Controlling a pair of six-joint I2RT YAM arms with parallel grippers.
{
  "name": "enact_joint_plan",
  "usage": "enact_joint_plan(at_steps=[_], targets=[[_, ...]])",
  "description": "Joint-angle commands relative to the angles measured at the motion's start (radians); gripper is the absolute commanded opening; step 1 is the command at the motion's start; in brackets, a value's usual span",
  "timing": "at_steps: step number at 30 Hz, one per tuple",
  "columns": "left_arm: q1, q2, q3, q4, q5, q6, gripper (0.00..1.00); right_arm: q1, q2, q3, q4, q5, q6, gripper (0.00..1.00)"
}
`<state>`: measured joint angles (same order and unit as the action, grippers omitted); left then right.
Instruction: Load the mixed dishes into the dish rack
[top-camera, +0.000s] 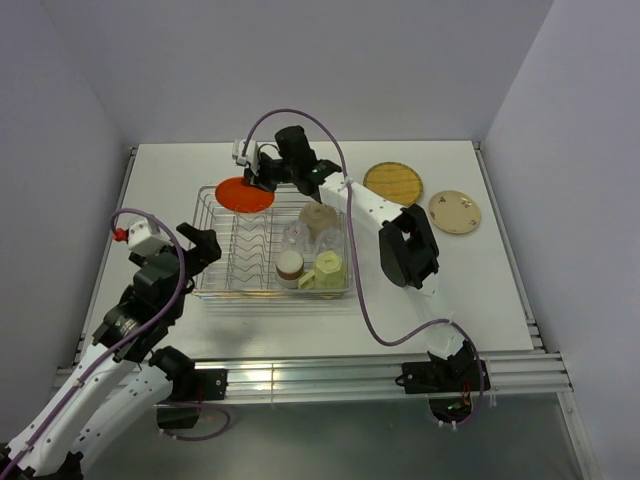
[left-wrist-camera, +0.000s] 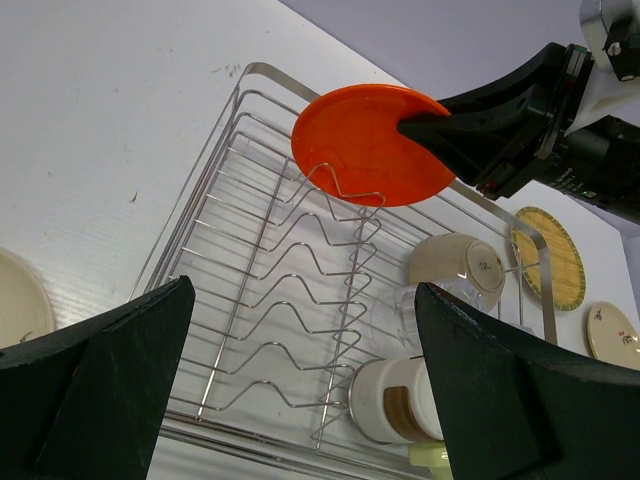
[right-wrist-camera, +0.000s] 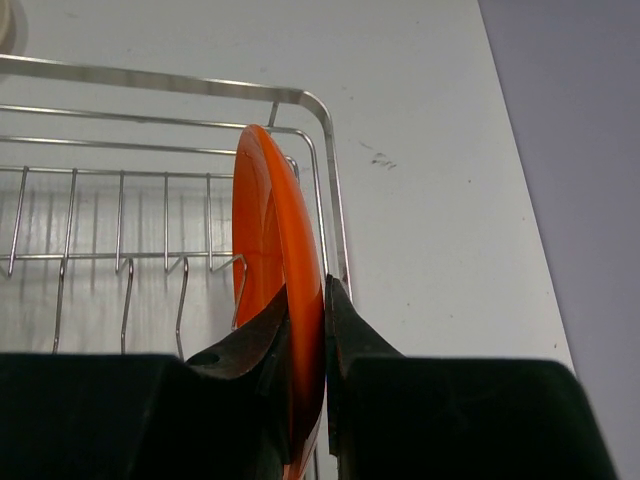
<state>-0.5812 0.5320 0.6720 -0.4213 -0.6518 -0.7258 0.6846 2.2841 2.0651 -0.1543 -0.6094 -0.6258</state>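
At far-left corner of dish rack (top-camera: 207, 215): orange plate (top-camera: 245, 193), on edge, pinched by R gripper (right-wrist-camera: 325, 290).
Item 1 of mixed dishes. I saw the R jaws closed on the plate's rim, plate upright over the divider wires at the rack's far end; seated or not, I couldn't tell. L gripper (left-wrist-camera: 300, 390) hung wide open by the rack's near-left side, holding nothing. My read on handling: rigid, light, prob. plastic w/ a smooth glossy face, so slippery. A thin rim grip could let it pivot, so best held at the rim w/ pads flat on both faces. Yellow woven plate (top-camera: 394, 182) & tan plate (top-camera: 455, 211) lay on table (top-camera: 450, 290), right of rack, not yet loaded.
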Motion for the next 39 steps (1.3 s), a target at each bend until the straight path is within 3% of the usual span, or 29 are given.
enact_joint_plan(at_steps=[1,5,13,19,21,22,23,25,26,33,35,39], targets=[[0.003,-0.029,-0.017,-0.028,-0.003,-0.056,0.99,-0.002,-0.005,-0.022,0.041,-0.021,-0.02,0.04],[0.003,-0.041,-0.019,-0.066,-0.028,-0.098,0.99,0.001,0.014,-0.026,0.047,-0.02,-0.022,0.11],[0.003,0.013,0.012,-0.184,-0.051,-0.196,0.99,0.001,0.009,-0.045,0.079,0.002,0.005,0.42],[0.078,0.078,0.06,-0.174,0.021,-0.183,0.99,-0.006,-0.031,-0.039,0.085,0.013,0.035,0.48],[0.205,0.136,0.093,-0.14,0.108,-0.117,0.99,-0.011,-0.046,-0.033,0.081,0.011,0.061,0.48],[0.263,0.161,0.106,-0.133,0.232,-0.094,0.99,-0.014,-0.064,-0.02,0.075,0.011,0.069,0.49],[0.391,0.186,0.129,-0.125,0.301,-0.074,0.99,-0.02,-0.075,-0.016,0.067,0.011,0.075,0.49],[0.513,0.256,0.141,-0.117,0.424,-0.038,0.99,-0.028,-0.115,-0.008,0.041,0.001,0.103,0.5],[0.628,0.275,0.147,-0.114,0.516,-0.037,0.99,-0.036,-0.129,-0.005,0.029,-0.006,0.11,0.51],[1.07,0.353,0.019,-0.05,0.9,-0.216,0.96,-0.082,-0.297,-0.083,-0.227,-0.15,0.086,0.54],[1.124,0.37,-0.003,-0.085,0.884,-0.251,0.96,-0.095,-0.36,-0.155,-0.266,-0.185,0.081,0.54],[1.141,0.398,0.018,-0.296,0.599,-0.402,0.97,-0.108,-0.472,-0.308,-0.355,-0.231,0.042,0.54]])
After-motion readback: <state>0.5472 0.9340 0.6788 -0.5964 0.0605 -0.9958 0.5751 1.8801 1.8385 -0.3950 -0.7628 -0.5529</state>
